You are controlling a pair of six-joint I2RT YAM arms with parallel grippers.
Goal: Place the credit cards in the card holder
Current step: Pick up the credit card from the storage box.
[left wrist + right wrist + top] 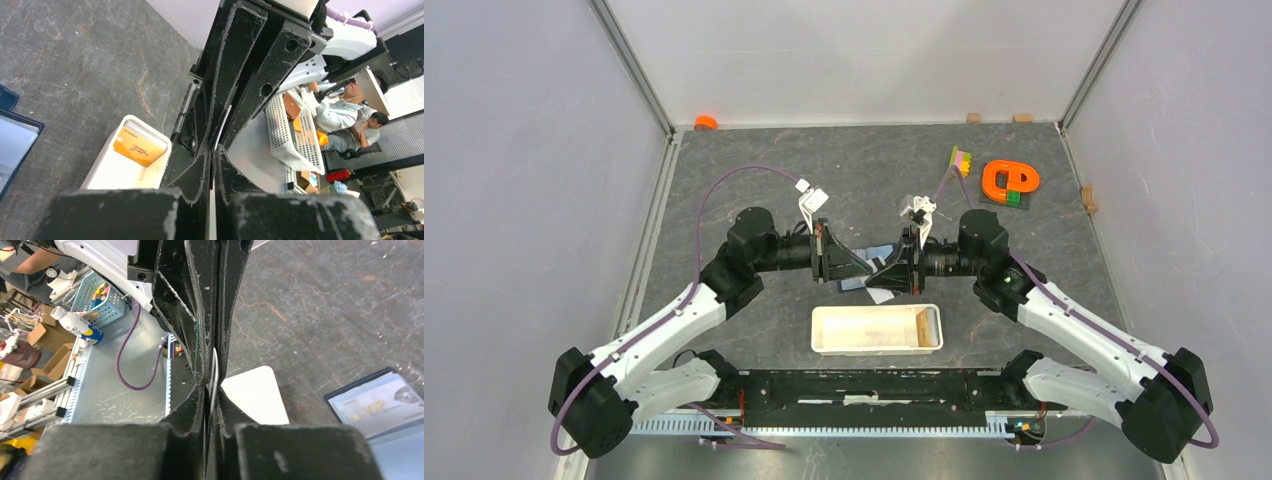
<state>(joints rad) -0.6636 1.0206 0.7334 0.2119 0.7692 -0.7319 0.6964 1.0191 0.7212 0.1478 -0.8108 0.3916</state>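
Left gripper [212,155] and right gripper [211,390], tip to tip, both pinch one edge-on credit card [223,125]. We see white tray [100,165] holding orange packet [137,147]; navy card holder [400,455] open lower right, VIP card [372,407] inside.

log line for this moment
left end effector: shut on credit card | right end effector: shut on credit card | card holder: open

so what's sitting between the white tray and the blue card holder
Nothing; the whitish credit card seen there from above is held in the air between the two grippers. The top view shows it, and the right wrist view does too.
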